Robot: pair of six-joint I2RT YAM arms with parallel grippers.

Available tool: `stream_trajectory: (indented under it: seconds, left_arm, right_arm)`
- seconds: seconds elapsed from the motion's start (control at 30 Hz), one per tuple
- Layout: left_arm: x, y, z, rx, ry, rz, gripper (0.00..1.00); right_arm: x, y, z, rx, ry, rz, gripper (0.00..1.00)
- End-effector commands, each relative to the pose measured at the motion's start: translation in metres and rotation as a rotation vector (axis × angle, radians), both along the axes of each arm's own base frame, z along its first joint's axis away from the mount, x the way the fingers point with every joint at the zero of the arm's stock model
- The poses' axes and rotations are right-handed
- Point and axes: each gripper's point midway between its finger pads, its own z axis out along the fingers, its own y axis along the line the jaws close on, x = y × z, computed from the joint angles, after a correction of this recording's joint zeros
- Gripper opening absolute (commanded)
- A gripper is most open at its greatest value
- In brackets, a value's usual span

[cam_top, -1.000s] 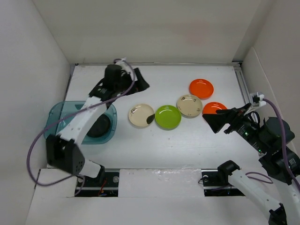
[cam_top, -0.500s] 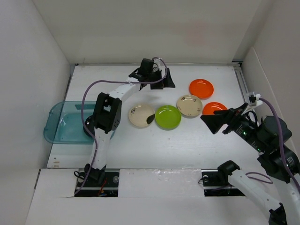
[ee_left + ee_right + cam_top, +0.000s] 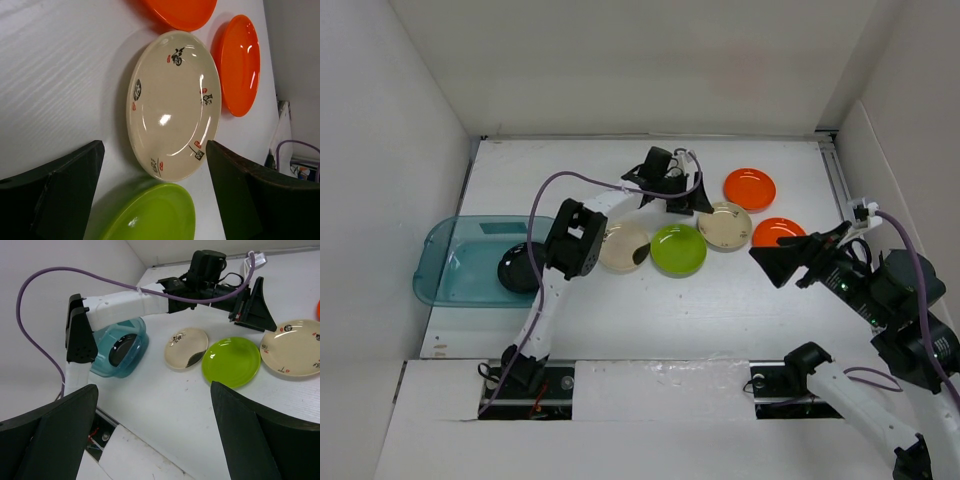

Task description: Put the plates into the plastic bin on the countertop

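Observation:
My left gripper [image 3: 685, 198] is open and empty, low over the countertop [image 3: 650, 300]. It hangs just behind the lime green plate [image 3: 678, 249] and beside the right cream plate [image 3: 725, 225]. In the left wrist view its fingers [image 3: 55, 200] frame that cream plate [image 3: 172, 105] and the green plate [image 3: 155, 215]. Another cream plate [image 3: 620, 245] lies left of the green one. Two orange plates [image 3: 749, 188] [image 3: 775, 232] lie at the right. The teal plastic bin [image 3: 455, 262] at the left holds a black plate [image 3: 520, 268]. My right gripper [image 3: 790, 260] is open and empty, raised near the nearer orange plate.
White walls close the left, back and right sides. The left arm's white links [image 3: 570, 240] stretch from the near edge across the bin's right end. A metal rail [image 3: 840, 185] runs along the right edge. The arm bases sit at the near edge.
The left arm has swung from above the bin to the right and down, behind the green plate and beside the right cream plate. The black plate in the bin now shows. The right arm barely moved.

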Motion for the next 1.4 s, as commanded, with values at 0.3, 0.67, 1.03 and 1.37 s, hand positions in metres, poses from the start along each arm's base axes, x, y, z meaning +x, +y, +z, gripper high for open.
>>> stream_trajectory:
  seconds: [0.3, 0.67, 1.03, 1.37]
  left_arm:
    - [0.000, -0.017, -0.032, 0.072, 0.010, 0.022, 0.41]
    - [0.021, -0.006, -0.026, 0.116, 0.017, 0.169, 0.00]
    - [0.023, 0.015, 0.153, -0.109, -0.107, 0.207, 0.00]
    - [0.038, 0.251, 0.182, 0.061, -0.034, 0.898, 0.00]
  right_arm:
    - [-0.023, -0.011, 0.035, 0.048, -0.104, 0.006, 1.00]
    - [-0.026, -0.012, 0.034, 0.055, -0.098, 0.006, 1.00]
    - [-0.027, -0.013, 0.038, 0.060, -0.106, 0.006, 1.00]
    - [-0.030, -0.012, 0.040, 0.060, -0.108, 0.017, 1.00]
